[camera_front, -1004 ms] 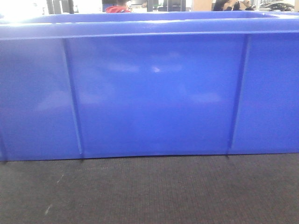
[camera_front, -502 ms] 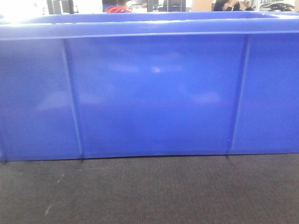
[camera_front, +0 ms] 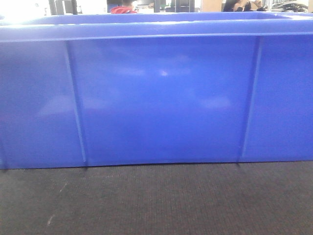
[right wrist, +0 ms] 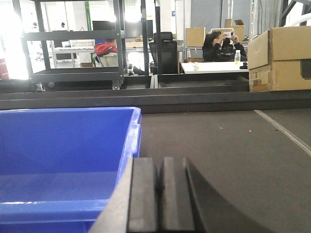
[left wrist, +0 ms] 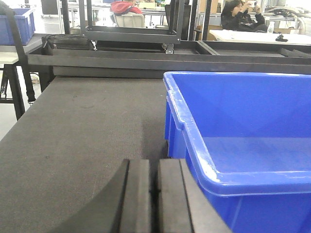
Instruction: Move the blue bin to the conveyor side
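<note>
Left end effector [left wrist: 148,204]: black pads pressed together, empty, just outside left near corner of large glossy bright-blue plastic bin [left wrist: 252,145].
Bin [camera_front: 161,98] sat empty on matte dark-grey woven conveyor belt [left wrist: 82,126].
Right end effector [right wrist: 159,199]: pads likewise together, empty, just beside bin's right near corner [right wrist: 63,150].
Judgement: push evenly at both corners; uneven pressure would skew bin.

Glossy plastic blue bin [camera_front: 161,98], matte woven belt [camera_front: 156,200]
</note>
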{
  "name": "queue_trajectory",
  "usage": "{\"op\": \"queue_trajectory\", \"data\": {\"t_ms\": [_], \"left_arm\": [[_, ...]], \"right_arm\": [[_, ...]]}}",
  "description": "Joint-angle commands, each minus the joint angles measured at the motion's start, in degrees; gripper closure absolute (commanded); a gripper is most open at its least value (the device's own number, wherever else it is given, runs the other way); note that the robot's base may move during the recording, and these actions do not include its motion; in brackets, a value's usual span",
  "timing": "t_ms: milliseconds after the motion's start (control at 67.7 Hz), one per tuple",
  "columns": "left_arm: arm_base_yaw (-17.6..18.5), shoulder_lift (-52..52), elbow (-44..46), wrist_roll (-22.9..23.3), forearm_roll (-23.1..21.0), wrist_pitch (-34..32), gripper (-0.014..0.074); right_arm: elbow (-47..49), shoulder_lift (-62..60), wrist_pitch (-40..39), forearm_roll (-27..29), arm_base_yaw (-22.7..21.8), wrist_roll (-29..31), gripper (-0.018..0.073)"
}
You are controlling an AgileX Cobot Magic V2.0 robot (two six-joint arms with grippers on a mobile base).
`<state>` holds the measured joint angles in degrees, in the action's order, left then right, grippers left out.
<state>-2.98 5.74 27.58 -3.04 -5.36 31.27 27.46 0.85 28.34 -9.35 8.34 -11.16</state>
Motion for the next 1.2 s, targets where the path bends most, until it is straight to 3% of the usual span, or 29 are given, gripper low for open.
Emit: {"op": "queue_trajectory", "data": {"t_ms": [0, 354, 517, 857, 1181], "left_arm": [[-0.08, -0.2, -0.15, 0.07, 0.06, -1.11, 0.0614], [0.18, -0.76, -1.87, 0.07, 0.36, -3.32, 0.0614], [2.02, -5.74, -11.4, 0.07, 0.74, -13.43, 0.0614], [2.02, -5.74, -27.58, 0.07, 0.74, -31.27, 0.0614], [2.02, -5.74, -27.58, 0.07, 0.74, -29.44, 0.0614]], "right_arm": [[-0.13, -0.2, -1.76, -0.34, -0.25, 0.36, 0.0648], [-0.13, -0.2, -1.76, -0.34, -0.25, 0.36, 0.0648], [-0.13, -0.2, -1.76, -0.34, -0.25, 0.36, 0.0648], [-0.13, -0.23, -1.88, -0.34, -0.25, 0.36, 0.0648], [-0.13, -0.23, -1.88, -0.34, -0.25, 0.36, 0.0648]]}}
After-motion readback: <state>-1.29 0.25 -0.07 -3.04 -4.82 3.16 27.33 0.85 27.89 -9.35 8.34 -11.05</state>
